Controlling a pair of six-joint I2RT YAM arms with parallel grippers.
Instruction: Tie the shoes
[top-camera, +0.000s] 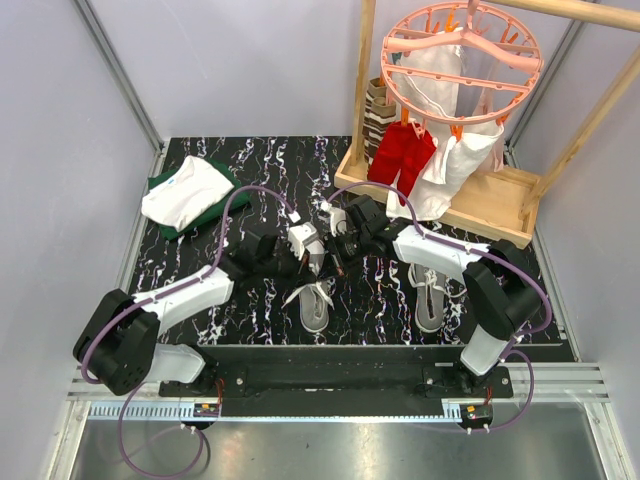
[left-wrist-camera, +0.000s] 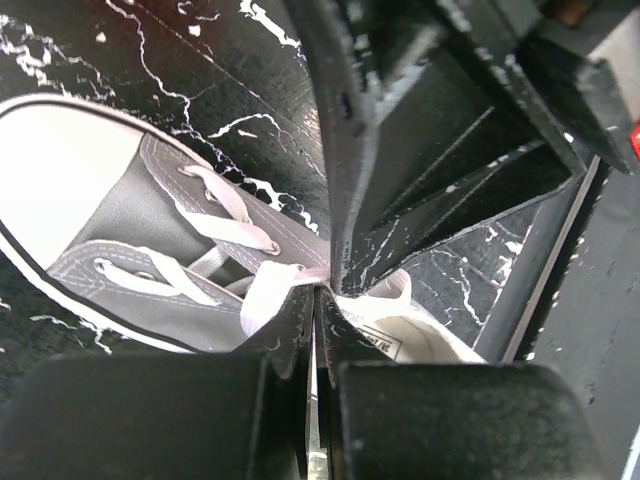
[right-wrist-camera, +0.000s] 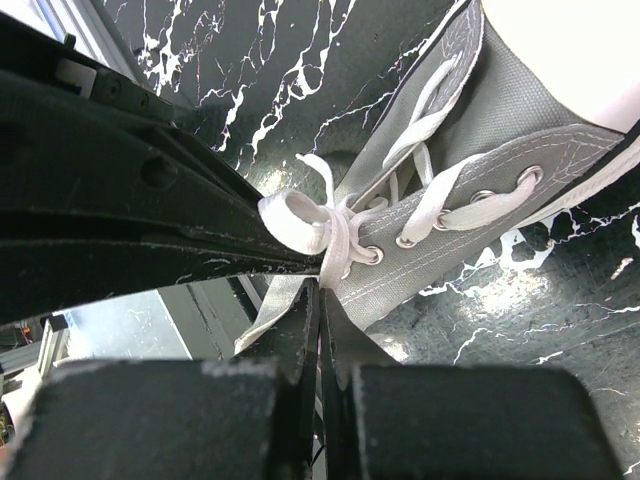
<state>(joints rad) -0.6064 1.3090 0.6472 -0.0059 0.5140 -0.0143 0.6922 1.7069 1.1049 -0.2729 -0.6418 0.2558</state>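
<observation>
Left gripper (left-wrist-camera: 315, 300): fingers pressed together, with a strand of the white laces (right-wrist-camera: 300, 222) nipped at their tips.

Right gripper (right-wrist-camera: 320, 290): fingers also pressed flat together. The tips pinch the lace just below a small loop and crossing at the top eyelets.

The two grippers meet tip to tip over the throat of the centre shoe (left-wrist-camera: 125, 215). Each one's dark body fills much of the other's wrist view.

Centre shoe: grey canvas with a white toe cap (left-wrist-camera: 45, 165), lying on the black marbled table (top-camera: 270, 180). The upper is laced through metal eyelets. In the top view, loose lace ends splay to either side of it.

Second shoe (top-camera: 430, 295): well to the right of the centre shoe, beside the right forearm, no gripper on it.

Folded white and green clothes (top-camera: 185, 195): beyond the centre shoe to the left, well apart.

Wooden rack (top-camera: 505, 195): beyond the centre shoe to the right. It carries a round pink peg hanger (top-camera: 462, 50) with red and white garments hanging from it.
</observation>
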